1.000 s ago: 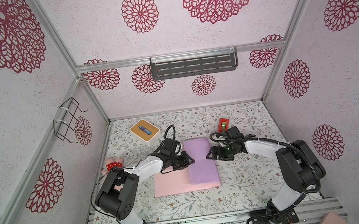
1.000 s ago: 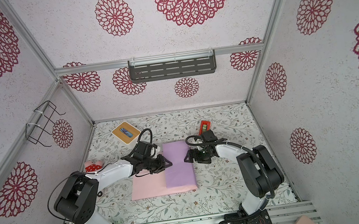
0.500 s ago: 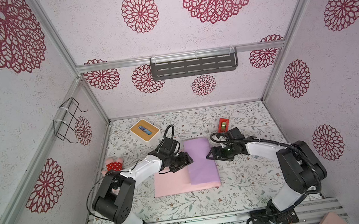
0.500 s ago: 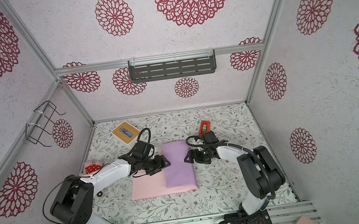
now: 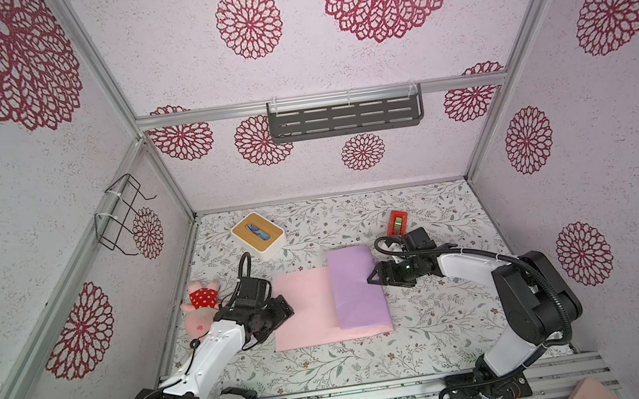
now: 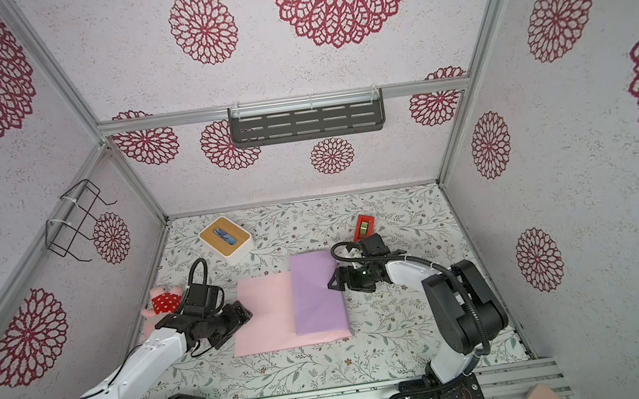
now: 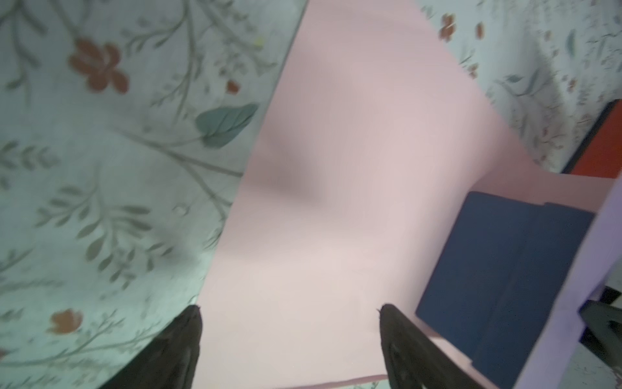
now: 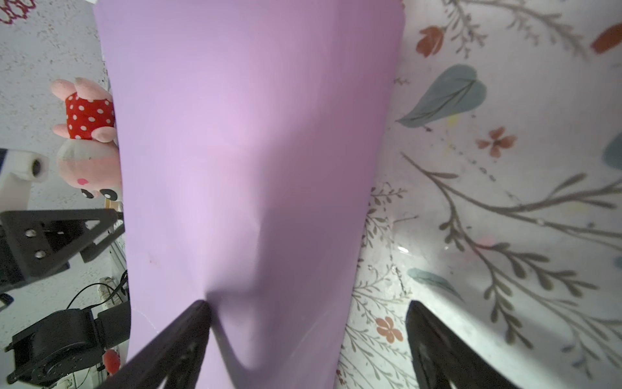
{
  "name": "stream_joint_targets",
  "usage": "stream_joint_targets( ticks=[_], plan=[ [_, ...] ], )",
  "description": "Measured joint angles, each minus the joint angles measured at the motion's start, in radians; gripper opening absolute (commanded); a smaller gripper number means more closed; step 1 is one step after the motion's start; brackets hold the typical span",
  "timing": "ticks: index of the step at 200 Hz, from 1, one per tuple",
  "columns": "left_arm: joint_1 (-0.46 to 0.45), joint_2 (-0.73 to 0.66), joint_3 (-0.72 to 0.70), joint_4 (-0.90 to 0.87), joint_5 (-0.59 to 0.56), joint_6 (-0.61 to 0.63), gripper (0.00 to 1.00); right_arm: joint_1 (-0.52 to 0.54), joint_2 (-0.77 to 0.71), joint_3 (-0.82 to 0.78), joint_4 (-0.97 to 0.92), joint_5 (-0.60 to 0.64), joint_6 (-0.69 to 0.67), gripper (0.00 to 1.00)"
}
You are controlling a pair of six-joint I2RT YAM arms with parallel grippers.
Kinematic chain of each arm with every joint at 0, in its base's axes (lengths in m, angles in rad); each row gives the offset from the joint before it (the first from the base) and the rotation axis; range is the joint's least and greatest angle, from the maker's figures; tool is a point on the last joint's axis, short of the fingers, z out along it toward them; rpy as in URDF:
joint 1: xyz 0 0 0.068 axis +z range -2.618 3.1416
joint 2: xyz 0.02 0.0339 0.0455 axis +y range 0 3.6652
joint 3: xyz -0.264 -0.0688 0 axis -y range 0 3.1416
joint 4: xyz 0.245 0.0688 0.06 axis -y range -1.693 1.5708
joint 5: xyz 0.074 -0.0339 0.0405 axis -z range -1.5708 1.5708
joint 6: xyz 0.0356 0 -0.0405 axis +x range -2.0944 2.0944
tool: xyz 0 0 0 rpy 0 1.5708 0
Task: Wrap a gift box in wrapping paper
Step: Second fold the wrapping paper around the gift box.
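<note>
Top views, both of them, put a pink plush toy (image 5: 202,312) just behind the left hand (image 5: 283,306). From the left wrist we see that hand (image 7: 289,308) with its two dark fingers spread wide and gripping nothing. It hangs at the outer edge of the wrapping paper (image 7: 336,202), whose pale pink face lies flat on the floral surface (image 7: 101,168).

Ahead of that hand and off to one side, we make out the navy gift box (image 7: 505,279). It stands on the pink sheet with a lilac flap of the same paper folded over its top (in both top views the flap hides the box entirely).

Beyond the flap, the right hand (image 8: 308,303) is also wide open and holds nothing. One fingertip (image 8: 198,313) presses a dent into the lilac side, while the other hangs over bare surface. A red tape dispenser (image 5: 396,222) sits near that hand, beside its wrist.
</note>
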Motion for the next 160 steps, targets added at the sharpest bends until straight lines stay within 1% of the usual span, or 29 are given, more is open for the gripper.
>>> stream_joint_targets(
  ticks=[32,54,74,95,139,160],
  plan=[
    [0.000,-0.098,-0.064,-0.080,-0.026,-0.079,0.85,-0.002,0.000,-0.005,0.010,-0.006,0.000,0.91],
    [0.000,-0.122,-0.088,-0.100,-0.010,-0.108,0.85,-0.002,0.000,-0.006,0.013,-0.008,0.000,0.91],
    [-0.002,-0.112,-0.101,-0.103,0.023,-0.115,0.85,-0.002,0.000,-0.006,0.013,-0.009,0.000,0.91],
    [-0.003,-0.071,-0.098,-0.097,0.055,-0.109,0.85,-0.002,0.000,-0.006,0.013,-0.009,0.000,0.90],
    [-0.003,-0.027,-0.096,-0.005,0.128,-0.100,0.79,-0.002,0.000,-0.008,0.017,-0.010,0.001,0.90],
    [-0.003,-0.028,-0.106,0.034,0.142,-0.095,0.78,-0.002,0.000,-0.009,0.020,-0.010,0.002,0.90]
  ],
)
